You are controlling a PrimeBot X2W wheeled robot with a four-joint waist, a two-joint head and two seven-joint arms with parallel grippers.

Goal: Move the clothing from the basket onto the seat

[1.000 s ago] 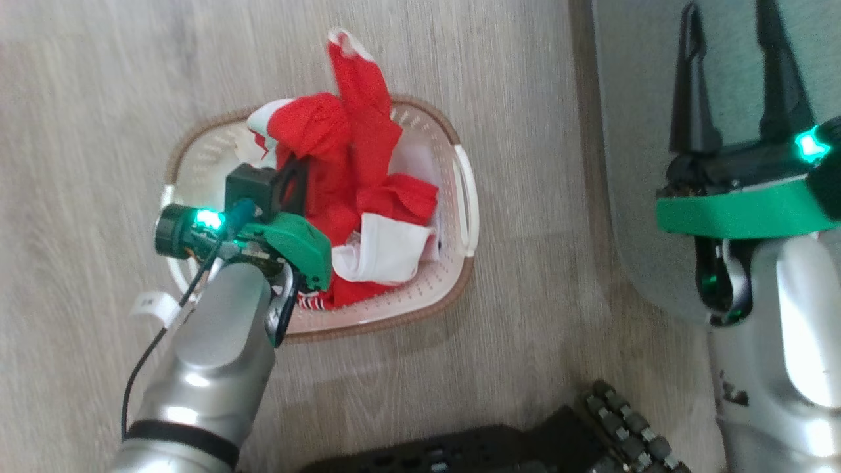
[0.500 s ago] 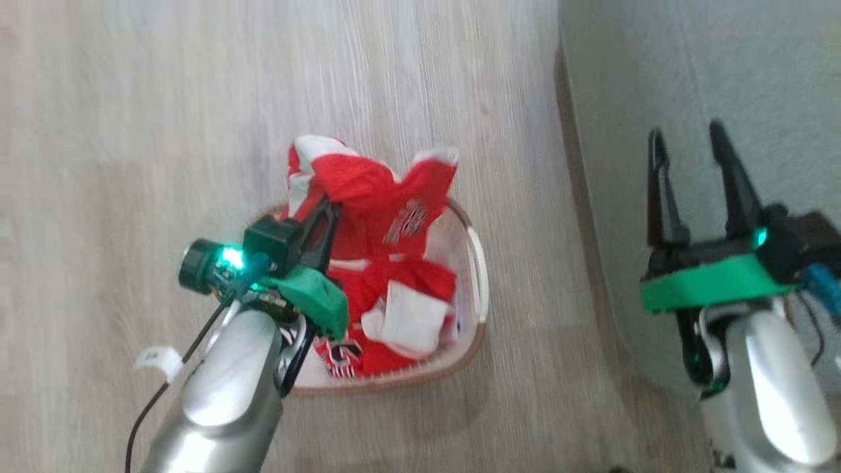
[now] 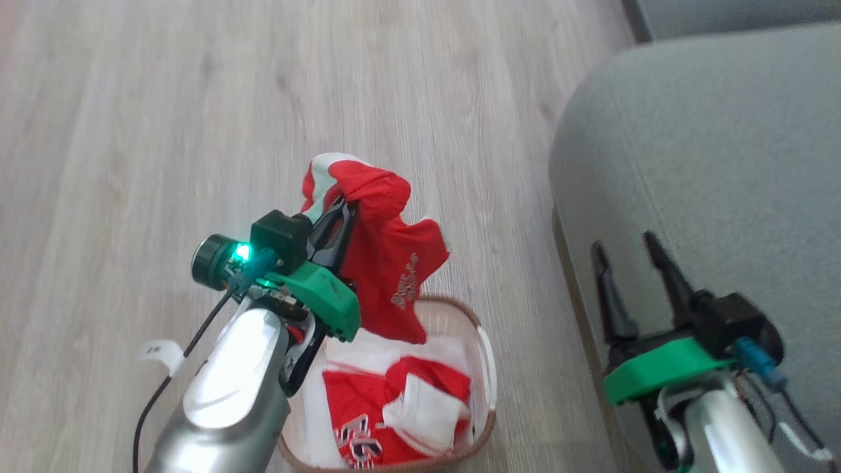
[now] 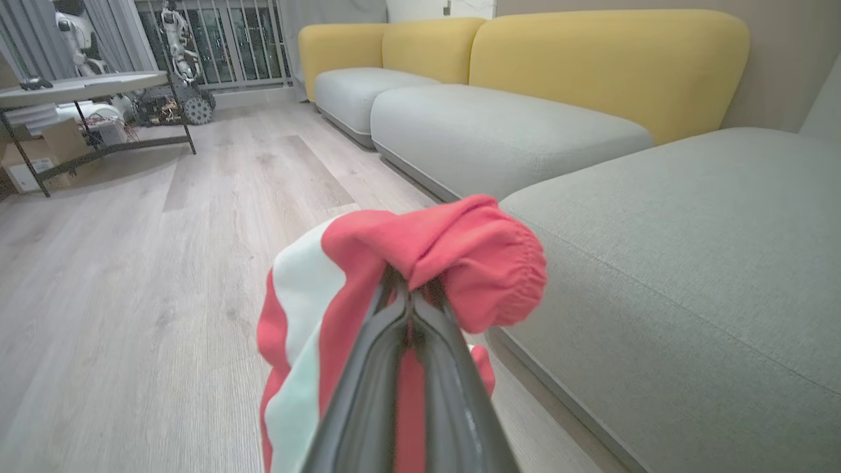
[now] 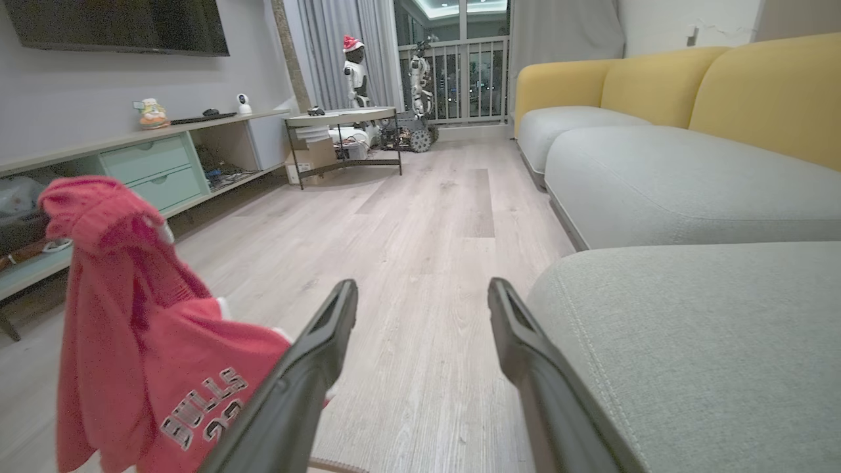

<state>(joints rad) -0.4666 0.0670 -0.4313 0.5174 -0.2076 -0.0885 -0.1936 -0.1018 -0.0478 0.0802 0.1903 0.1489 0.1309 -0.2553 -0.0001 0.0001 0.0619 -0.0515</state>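
Left hand (image 3: 345,210) clenched on red garment (image 3: 387,276), which hangs above the basket (image 3: 487,368), apparently to clear its rim. Seat (image 3: 709,151) lies at 3 o'clock. Right hand (image 3: 621,241) released, moving.

I get soft even room light, motion smear on the floor (image 3: 164,98) in head view, white glare on my left forearm (image 3: 230,387), wrist views bowed at edges, right tool (image 5: 420,284) blurred
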